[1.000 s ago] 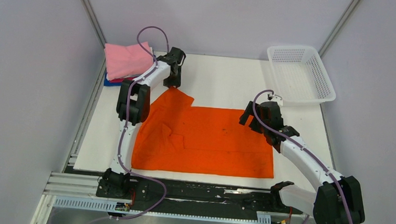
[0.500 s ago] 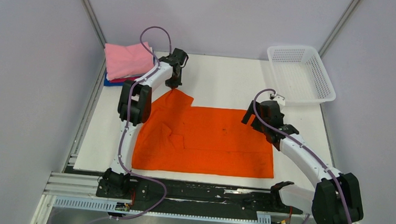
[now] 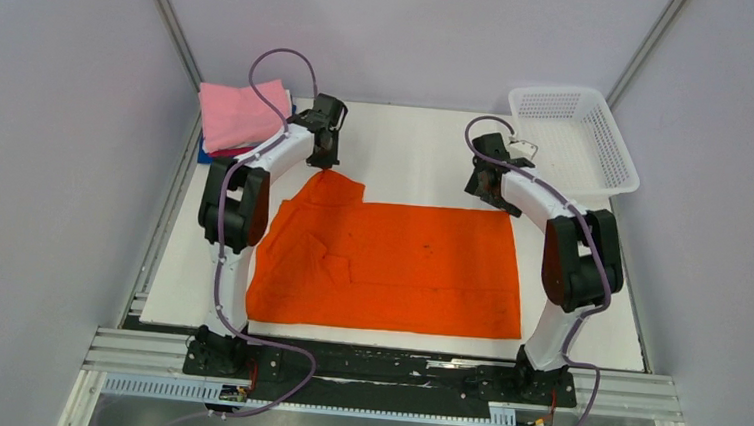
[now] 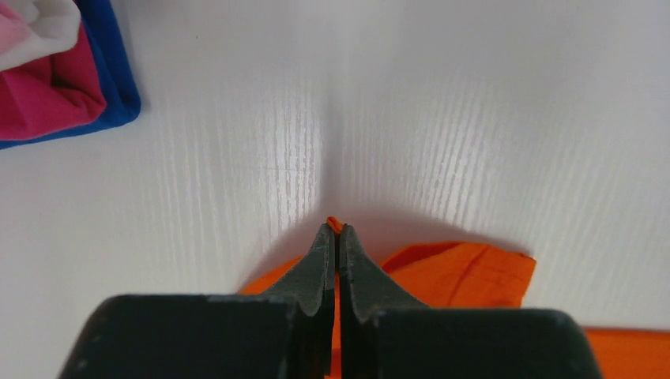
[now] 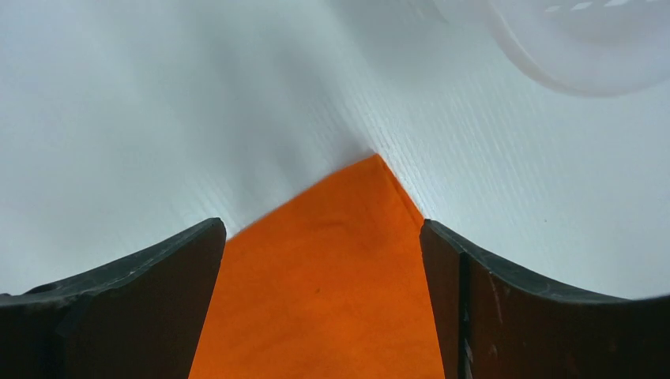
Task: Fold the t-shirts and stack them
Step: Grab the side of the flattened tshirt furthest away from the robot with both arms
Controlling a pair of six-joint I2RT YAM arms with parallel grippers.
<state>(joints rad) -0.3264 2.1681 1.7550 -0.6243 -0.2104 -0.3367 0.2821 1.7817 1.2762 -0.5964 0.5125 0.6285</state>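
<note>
A bright orange t-shirt (image 3: 389,264) lies spread flat on the white table (image 3: 412,150). My left gripper (image 3: 324,161) is at its far left corner, and in the left wrist view that gripper (image 4: 337,230) is shut on a pinch of the orange t-shirt (image 4: 462,272). My right gripper (image 3: 486,196) hovers at the far right corner. In the right wrist view the right gripper (image 5: 320,227) is open, with the orange t-shirt's (image 5: 340,284) corner lying between its fingers. Folded t-shirts are stacked at the far left, pink (image 3: 243,113) on top, with magenta (image 4: 47,99), blue (image 4: 118,79) and white (image 4: 43,20) layers beneath.
A white mesh basket (image 3: 571,138) stands at the table's far right corner, and its rim (image 5: 581,55) is close beyond the right gripper. Grey walls enclose the table on three sides. The arm bases sit on a rail along the near edge.
My left gripper has shut on the shirt's far left corner. The right arm has swung from the shirt's right edge up to its far right corner, still open.
</note>
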